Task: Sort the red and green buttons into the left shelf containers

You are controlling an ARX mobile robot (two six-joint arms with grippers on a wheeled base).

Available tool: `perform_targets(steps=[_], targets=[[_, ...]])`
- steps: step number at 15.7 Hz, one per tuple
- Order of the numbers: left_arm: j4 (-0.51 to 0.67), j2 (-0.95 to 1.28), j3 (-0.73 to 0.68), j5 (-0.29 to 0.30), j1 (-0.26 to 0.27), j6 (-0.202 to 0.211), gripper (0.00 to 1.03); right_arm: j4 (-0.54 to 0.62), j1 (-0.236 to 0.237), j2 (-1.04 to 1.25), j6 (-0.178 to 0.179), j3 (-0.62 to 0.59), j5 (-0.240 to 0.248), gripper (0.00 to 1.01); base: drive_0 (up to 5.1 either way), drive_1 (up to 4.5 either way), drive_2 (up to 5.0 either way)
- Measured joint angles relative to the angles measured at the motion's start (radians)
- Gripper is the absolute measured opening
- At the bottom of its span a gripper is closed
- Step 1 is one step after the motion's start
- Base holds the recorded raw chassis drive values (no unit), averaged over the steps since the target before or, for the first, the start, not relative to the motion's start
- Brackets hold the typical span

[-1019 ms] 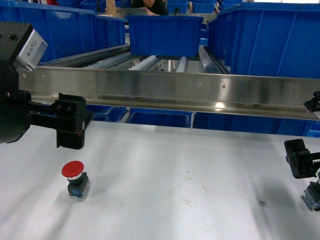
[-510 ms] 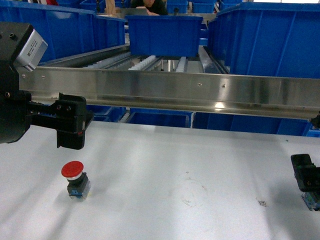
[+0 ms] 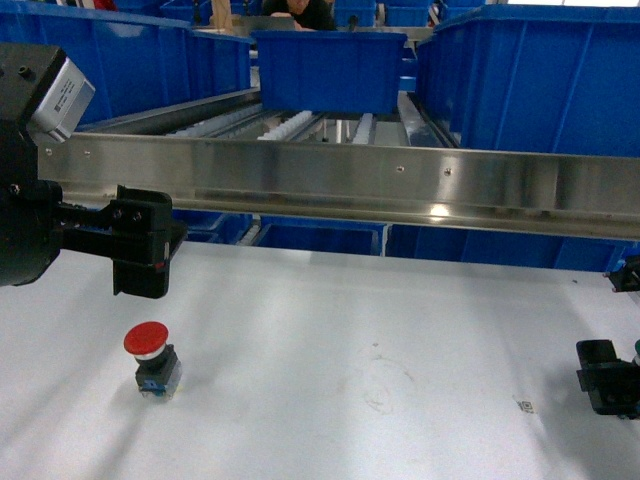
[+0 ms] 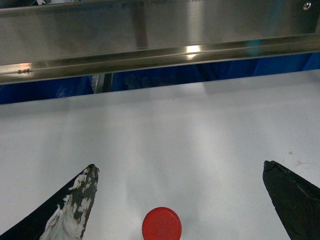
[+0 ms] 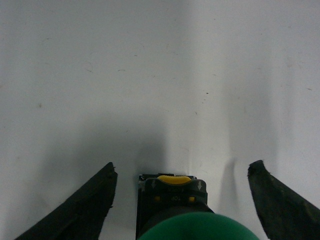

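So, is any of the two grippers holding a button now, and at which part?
Nothing is held. The left gripper is open above the red button; the right gripper is open around the green button, its fingers apart from it.

Your head camera looks forward and down across the white table (image 3: 350, 330); your left wrist view looks forward across the table, sharing the red button (image 3: 146, 340); right wrist hugs the green button (image 5: 200, 226).
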Motion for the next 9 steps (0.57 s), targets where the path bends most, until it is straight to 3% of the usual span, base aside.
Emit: perform_targets(steps=[5,6,9], targets=[[0.000,0.000,0.000,0.000,0.000,0.000,0.98,0.087,0.006,0.015,0.001,-0.050,0.013,0.33,0.0,0.00,0.0],[0.000,0.000,0.000,0.000,0.000,0.000,0.98,0.098,0.006,0.015,0.001,-0.053,0.012,0.28,0.0,0.00,0.0],[0.000,0.000,0.000,0.000,0.000,0.000,0.98,0.158,0.005,0.015,0.001,-0.075,-0.002,0.27,0.0,0.00,0.0]])
